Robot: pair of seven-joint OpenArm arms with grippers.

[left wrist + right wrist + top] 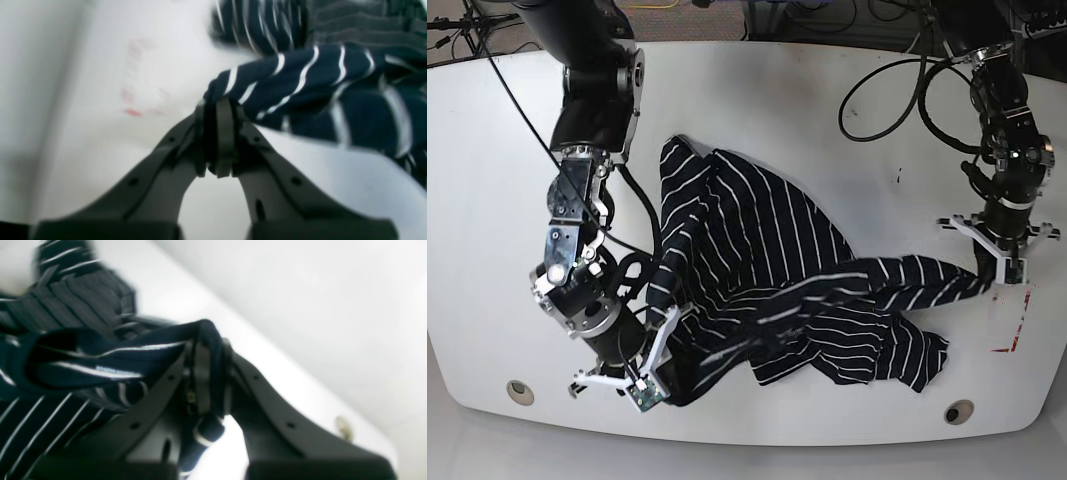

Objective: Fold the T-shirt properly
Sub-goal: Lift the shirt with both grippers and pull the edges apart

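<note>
Base view showed the soft dark navy T-shirt with thin white stripes (767, 270) lying crumpled across the middle of the white table (757, 90), stretched between both arms. Near the table's right edge, the left gripper (999, 268) was clamped on a drawn-out end of the fabric, its pads pinching it tight in the left wrist view. The right gripper (649, 385) pinched a bunched fold near the front-left edge.
</note>
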